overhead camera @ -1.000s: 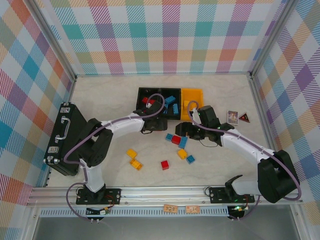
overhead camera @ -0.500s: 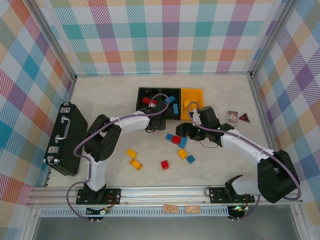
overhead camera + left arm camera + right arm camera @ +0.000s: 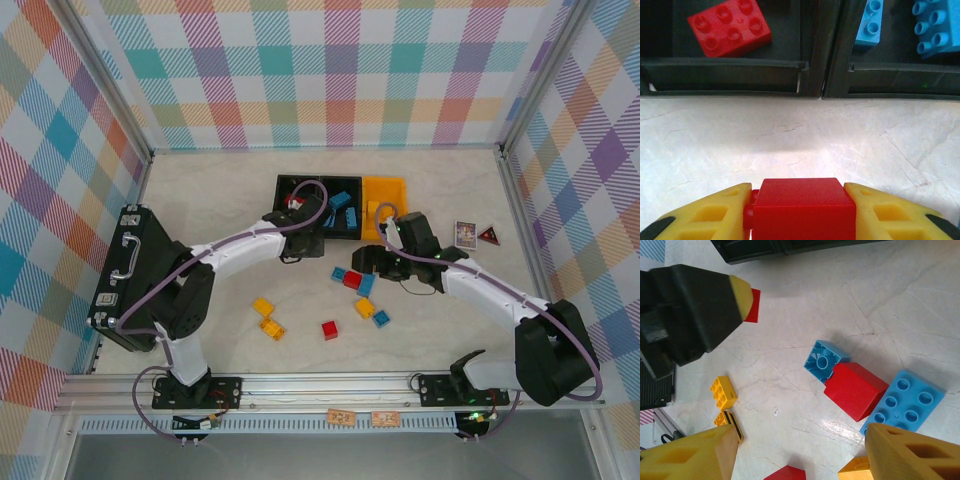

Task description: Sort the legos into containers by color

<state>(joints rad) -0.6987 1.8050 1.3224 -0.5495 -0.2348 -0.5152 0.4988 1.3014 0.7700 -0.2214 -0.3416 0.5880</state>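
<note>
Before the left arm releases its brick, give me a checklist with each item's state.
1. Grip on the held red brick between the left fingers: ok.
2. Target: the black bin ahead holds a matching red brick: ok.
3. Position over that bin: not ok; the held brick hangs over the table, short of the rim.
4. Wrong bin identified: the neighbouring bin holds blue bricks: ok.
5. The right fingers open over loose bricks, holding nothing: ok.
</note>
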